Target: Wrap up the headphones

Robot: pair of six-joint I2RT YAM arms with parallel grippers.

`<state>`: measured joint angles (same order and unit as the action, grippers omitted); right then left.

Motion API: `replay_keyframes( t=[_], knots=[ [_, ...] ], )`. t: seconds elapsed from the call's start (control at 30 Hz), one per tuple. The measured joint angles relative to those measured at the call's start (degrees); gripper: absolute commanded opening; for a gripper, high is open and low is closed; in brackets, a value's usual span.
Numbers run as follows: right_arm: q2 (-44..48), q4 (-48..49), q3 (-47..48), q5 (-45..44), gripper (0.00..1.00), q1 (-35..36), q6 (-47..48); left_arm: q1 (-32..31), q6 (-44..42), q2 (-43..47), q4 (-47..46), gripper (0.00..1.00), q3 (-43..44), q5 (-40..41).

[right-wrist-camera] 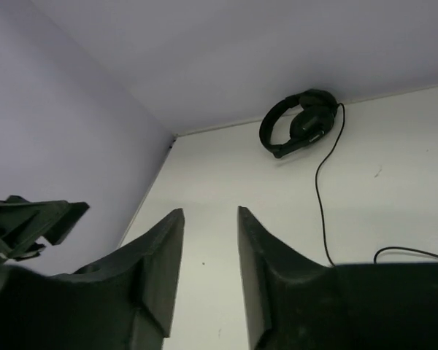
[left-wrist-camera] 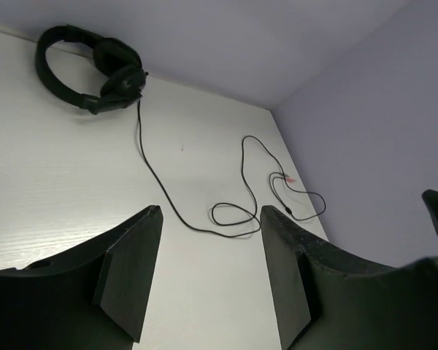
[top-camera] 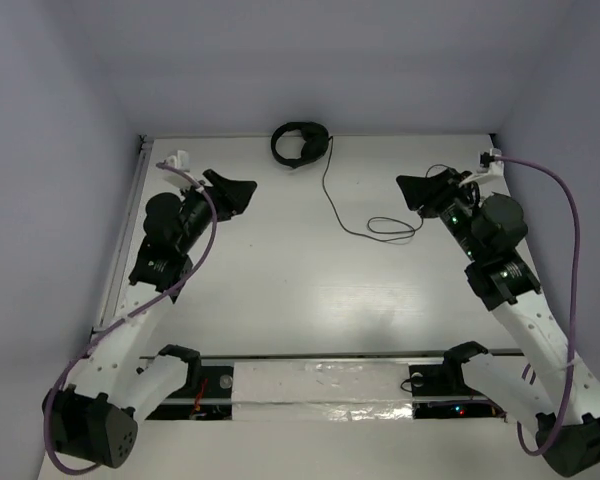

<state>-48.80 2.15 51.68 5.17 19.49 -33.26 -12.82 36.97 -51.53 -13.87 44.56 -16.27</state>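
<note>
Left gripper (top-camera: 235,190), right gripper (top-camera: 417,190): both spread, empty, over the bench (top-camera: 280,300).
Cable (top-camera: 329,190): loose loops near right gripper; best pinched close to its free end.
Headphones (top-camera: 300,145): far bench edge, by the wall; left gripper should probably steady them.

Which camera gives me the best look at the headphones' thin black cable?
Left wrist: the thin black cable runs unbroken from the earcup to its looped end. Top external shows the cable small and partly hidden behind the right gripper; right wrist shows only the cable's upper stretch, the rest hidden behind a finger.
</note>
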Motion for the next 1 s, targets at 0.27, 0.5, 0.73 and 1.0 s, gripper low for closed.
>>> replay_keyframes(
  t=[0.27,0.5,0.73,1.0],
  knots=[
    [3.6,-1.8,0.3,-1.3,0.0,0.0,-0.1,-7.8,-2.7,-10.8,1.7,0.21,8.7,13.4],
    [-1.1,-1.7,0.6,-0.2,0.0,0.0,-1.6,-9.2,-6.7,-33.8,9.0,0.0,30.7,30.3],
    [-2.2,-1.6,0.1,0.1,0.0,0.1,-2.1,-9.2,-12.4,-63.3,20.2,0.2,60.5,37.9],
    [-2.6,-1.2,-0.1,1.7,0.17,1.8,-2.5,-8.6,-15.4,-88.8,29.9,0.47,89.0,36.2]
  ],
)
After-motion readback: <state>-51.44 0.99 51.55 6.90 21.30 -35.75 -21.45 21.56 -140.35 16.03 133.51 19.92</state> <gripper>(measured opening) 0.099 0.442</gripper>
